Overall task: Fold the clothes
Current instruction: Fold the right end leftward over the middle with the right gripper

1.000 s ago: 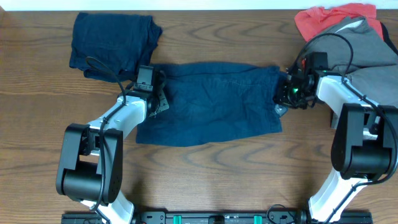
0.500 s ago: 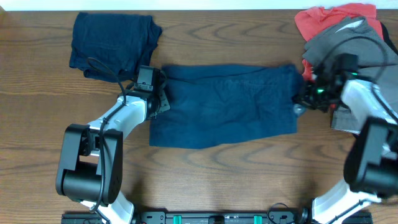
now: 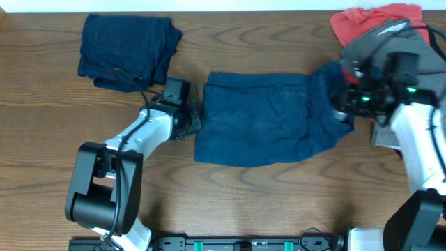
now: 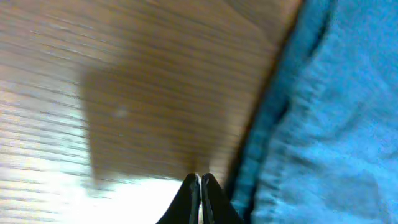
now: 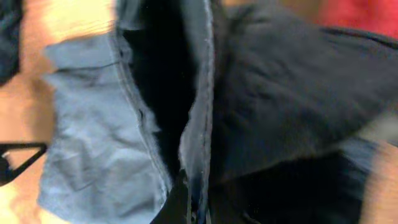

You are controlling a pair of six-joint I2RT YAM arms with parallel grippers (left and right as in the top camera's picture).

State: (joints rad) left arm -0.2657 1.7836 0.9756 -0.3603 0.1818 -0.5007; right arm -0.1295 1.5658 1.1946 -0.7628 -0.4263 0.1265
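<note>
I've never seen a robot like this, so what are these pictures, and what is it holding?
These are two robot arms with pinching fingers called grippers. One picture looks down on the brown wooden table; the other two come from cameras on the wrists. The right gripper is shut on one end of the dark navy blue fabric shorts. The left gripper is shut beside their other end. A folded navy blue cloth, a coral-red cloth and a grey cloth lie near the table's far edge.
</note>
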